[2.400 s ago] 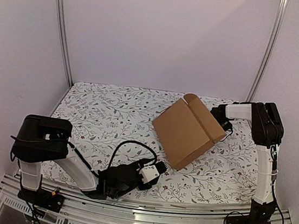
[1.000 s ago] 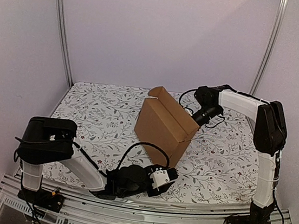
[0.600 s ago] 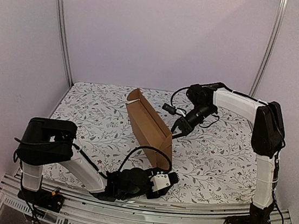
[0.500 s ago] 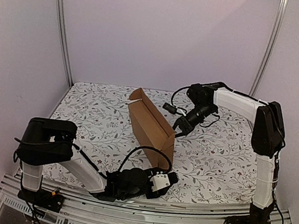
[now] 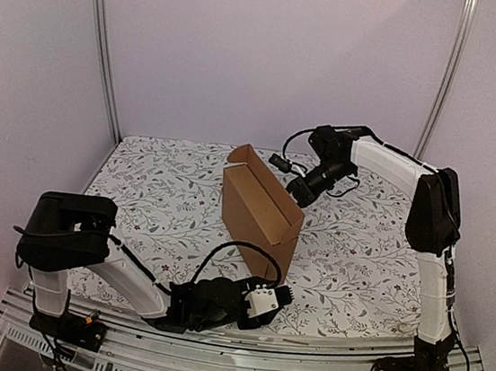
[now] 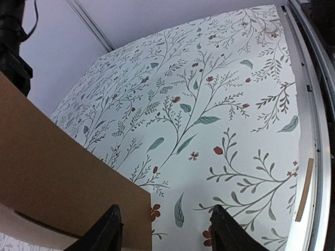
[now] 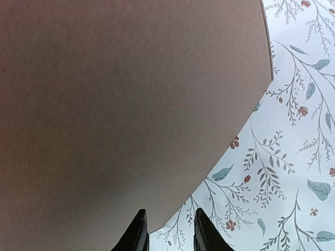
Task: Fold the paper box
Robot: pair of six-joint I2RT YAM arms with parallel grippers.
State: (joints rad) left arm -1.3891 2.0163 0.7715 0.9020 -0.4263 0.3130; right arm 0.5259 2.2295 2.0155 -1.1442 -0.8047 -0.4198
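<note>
The paper box [image 5: 258, 212] is a shallow brown cardboard mailer standing upright on one long edge in the middle of the table. My right gripper [image 5: 298, 190] is just beside its long right side, near the top edge. In the right wrist view the box's flat brown face [image 7: 120, 104] fills most of the frame, just beyond my right gripper [image 7: 168, 232], whose fingers stand slightly apart and hold nothing. My left gripper [image 5: 276, 295] lies low on the table in front of the box's near end. It is open and empty [image 6: 166, 232], with the box's lower corner [image 6: 63, 178] beside its left finger.
The table carries a white floral cloth [image 5: 356, 262]. A metal rail [image 5: 235, 365] runs along the near edge, and purple walls with metal posts [image 5: 102, 50] close off the back and sides. The left arm's cable [image 5: 240, 250] loops up near the box.
The box went from lying tilted at the right to standing on its edge at the centre. My right gripper swung left with it, then drew back up beside its long right side. The left gripper crept right.
</note>
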